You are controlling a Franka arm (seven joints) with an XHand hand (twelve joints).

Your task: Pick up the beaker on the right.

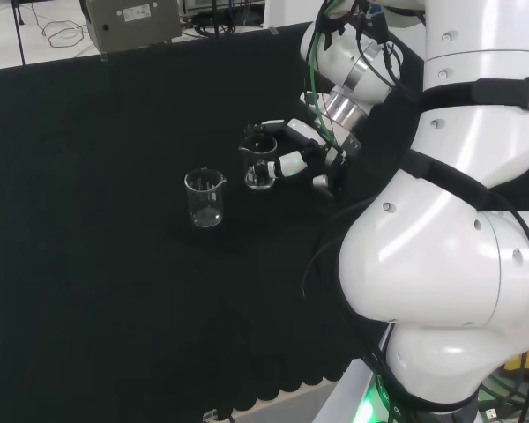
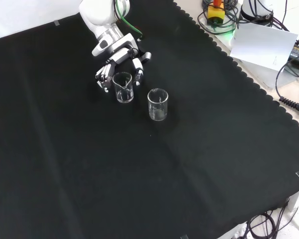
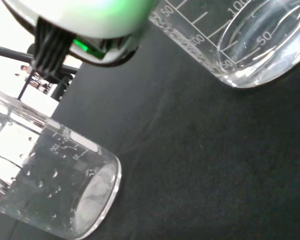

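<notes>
Two clear glass beakers stand on the black cloth. In the head view the left beaker [image 1: 204,198] stands alone, and the right beaker [image 1: 259,164] sits inside the hand [image 1: 310,148]. The hand's fingers curl behind that beaker and the thumb lies against its right side. In the front view the hand [image 2: 120,60] comes from the top and flanks the upper-left beaker [image 2: 123,87], which rests on the cloth. The other beaker [image 2: 158,104] stands free to its lower right. The wrist view shows both beakers close: one [image 3: 55,182] with droplets inside, one [image 3: 250,45] with printed marks.
A grey box [image 1: 132,22] stands beyond the cloth's far edge in the head view. In the front view, cables [image 2: 289,74] and a white sheet [image 2: 261,45] lie off the cloth's scalloped right edge. The arm's white links [image 1: 458,220] stand at the head view's right.
</notes>
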